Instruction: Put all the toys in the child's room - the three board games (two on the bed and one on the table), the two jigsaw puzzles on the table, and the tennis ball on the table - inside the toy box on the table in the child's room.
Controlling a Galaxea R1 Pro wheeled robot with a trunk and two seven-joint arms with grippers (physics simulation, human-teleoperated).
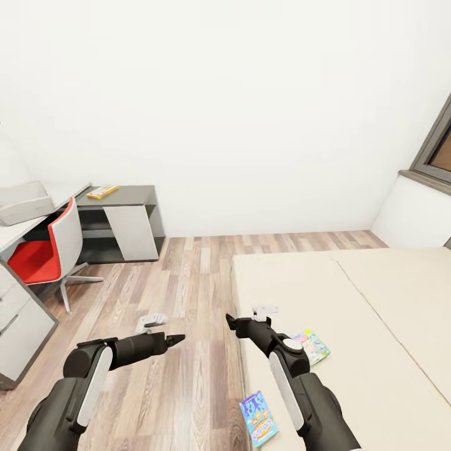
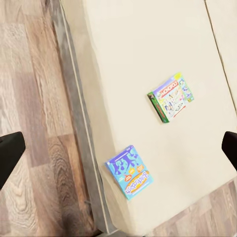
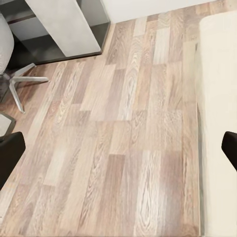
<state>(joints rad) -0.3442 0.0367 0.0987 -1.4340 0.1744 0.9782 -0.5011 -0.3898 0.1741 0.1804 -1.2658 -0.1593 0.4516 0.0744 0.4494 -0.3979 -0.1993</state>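
Black arms reach forward, left pincer (image 1: 168, 341) over floor, right pincer (image 1: 241, 324) over bed (image 1: 376, 300); both spread apart.

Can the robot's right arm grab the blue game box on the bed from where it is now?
Probably yes. The blue game box lies flat near the bed edge, close beside the right arm, with nothing on it. The right gripper is open but held past it, so it must pull back.

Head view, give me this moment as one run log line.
phase: at bed | blue board game and pale board game on bed | left gripper open | right gripper open | toy box on table
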